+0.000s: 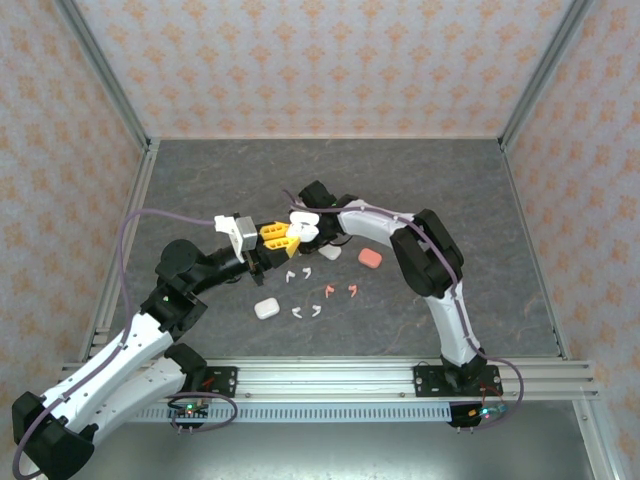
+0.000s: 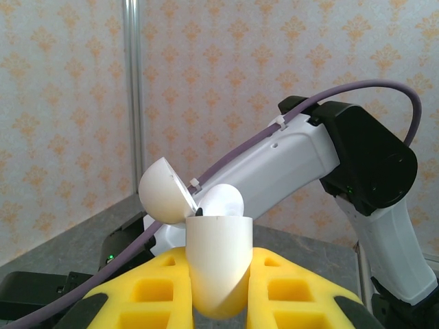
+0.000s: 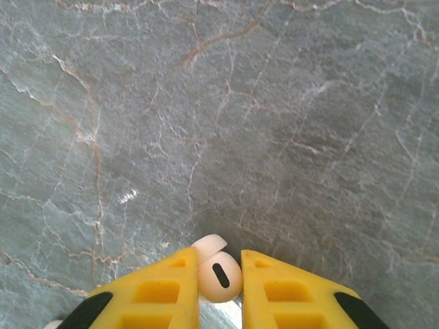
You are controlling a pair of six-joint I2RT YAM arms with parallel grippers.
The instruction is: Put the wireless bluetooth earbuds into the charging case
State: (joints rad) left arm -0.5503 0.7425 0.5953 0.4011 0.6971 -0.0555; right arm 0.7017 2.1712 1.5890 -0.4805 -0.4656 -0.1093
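Note:
My left gripper [image 2: 219,274] is shut on a white charging case [image 2: 218,257], held upright off the table with its lid [image 2: 164,190] swung open to the left. A rounded white shape [image 2: 225,199] sits at the case's open mouth; I cannot tell whether it rests inside. My right gripper [image 3: 219,264] is shut on a white earbud [image 3: 219,276] with a black slot on its face. From above, the left gripper [image 1: 288,238] and the right gripper [image 1: 303,218] overlap, but the right one is down at the table, far below the held case [image 1: 305,226]. Loose earbuds lie nearer: white ones [image 1: 290,272] [image 1: 298,313] and a pink pair [image 1: 330,291].
A closed white case [image 1: 266,309] lies to the left of the loose earbuds, a pink case [image 1: 370,259] to the right and another white case [image 1: 330,252] just behind them. The right arm [image 2: 288,157] arches across behind the held case. Metal rails [image 1: 330,378] edge the table.

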